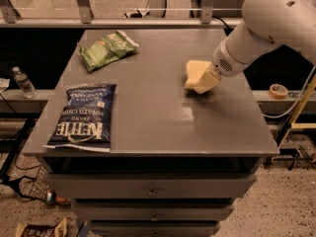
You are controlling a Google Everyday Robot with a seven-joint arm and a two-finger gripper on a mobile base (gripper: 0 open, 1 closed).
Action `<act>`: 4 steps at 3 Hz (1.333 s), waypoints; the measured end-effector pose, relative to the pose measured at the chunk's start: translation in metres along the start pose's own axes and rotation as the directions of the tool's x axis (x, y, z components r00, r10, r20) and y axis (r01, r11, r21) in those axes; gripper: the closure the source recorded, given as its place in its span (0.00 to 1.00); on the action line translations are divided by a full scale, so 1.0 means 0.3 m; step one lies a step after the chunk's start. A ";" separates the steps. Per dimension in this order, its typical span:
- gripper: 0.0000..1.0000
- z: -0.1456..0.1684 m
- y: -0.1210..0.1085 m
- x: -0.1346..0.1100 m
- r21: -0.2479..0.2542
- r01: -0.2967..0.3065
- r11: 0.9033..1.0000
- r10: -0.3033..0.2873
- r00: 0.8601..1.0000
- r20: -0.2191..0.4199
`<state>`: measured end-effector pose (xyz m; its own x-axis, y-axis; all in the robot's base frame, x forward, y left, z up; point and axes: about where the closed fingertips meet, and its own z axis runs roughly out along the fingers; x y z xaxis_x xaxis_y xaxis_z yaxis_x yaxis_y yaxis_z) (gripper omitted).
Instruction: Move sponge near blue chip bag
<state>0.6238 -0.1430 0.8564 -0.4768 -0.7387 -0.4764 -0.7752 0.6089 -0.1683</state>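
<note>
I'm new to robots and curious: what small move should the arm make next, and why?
Probably shift the sponge leftward, toward the blue chip bag. The gripper is at the sponge on the right side of the table, while the bag lies at the front-left corner, far from it. The green chip bag sits farther back, off that path.

There is one grey table [222, 127], and on it lie two chip bags: one blue chip bag [84, 115] and one green chip bag [106, 47]. There is one sponge [195, 69]. One gripper [205, 83] sits right at the sponge, over the table's far right part, on the one white robot arm [266, 28]. Beyond the table are one water bottle [23, 82] and one roll of tape [279, 90].
</note>
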 end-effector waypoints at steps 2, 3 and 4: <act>1.00 -0.251 0.124 -0.150 -0.029 0.199 0.980 -0.189 0.958 0.216; 1.00 -0.258 0.144 -0.164 -0.024 0.282 0.959 -0.268 0.934 0.236; 1.00 -0.251 0.204 -0.196 -0.055 0.321 0.946 -0.300 0.925 0.235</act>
<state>0.5731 -0.0840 0.9392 -0.1108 -0.7979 -0.5925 -0.9087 0.3227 -0.2647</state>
